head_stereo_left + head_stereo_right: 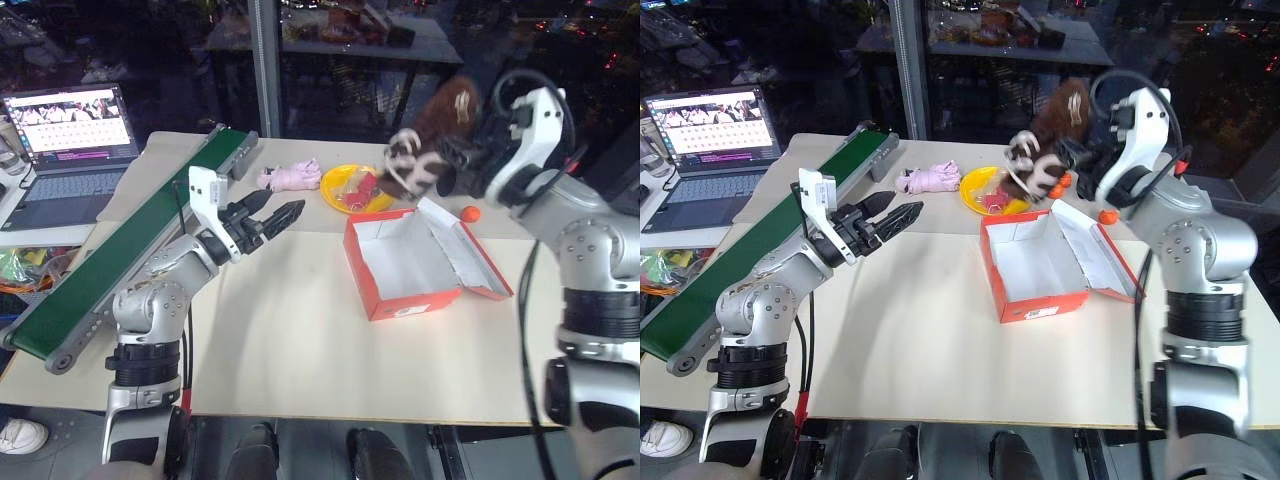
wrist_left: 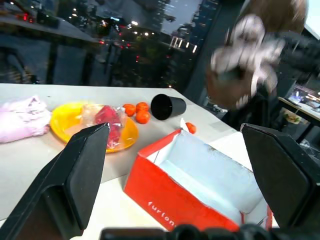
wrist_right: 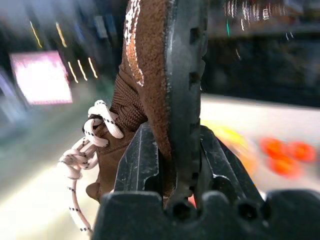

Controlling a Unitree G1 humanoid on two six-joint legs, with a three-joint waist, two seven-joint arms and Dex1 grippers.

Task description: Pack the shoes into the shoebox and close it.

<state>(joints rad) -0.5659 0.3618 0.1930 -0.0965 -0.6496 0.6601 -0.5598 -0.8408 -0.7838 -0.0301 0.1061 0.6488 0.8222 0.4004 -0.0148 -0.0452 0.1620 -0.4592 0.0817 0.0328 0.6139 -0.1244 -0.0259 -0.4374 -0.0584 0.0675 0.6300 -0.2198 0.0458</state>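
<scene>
We see our right gripper (image 3: 172, 165) clamped on a dark brown, white-laced shoe (image 3: 150, 75); left gripper (image 1: 275, 218) jaws apart; red-orange shoebox (image 1: 385, 295) open.

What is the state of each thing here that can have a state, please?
shoebox: lid open, nothing inside, upright on the table.
shoes: held up in the air above the shoebox's far side, not yet packed.
right gripper: shut on the shoes.
left gripper: open, holding nothing.
laptop: open, screen lit.
black cup: lying on its side.
yellow plate: holds wrapped items.
</scene>
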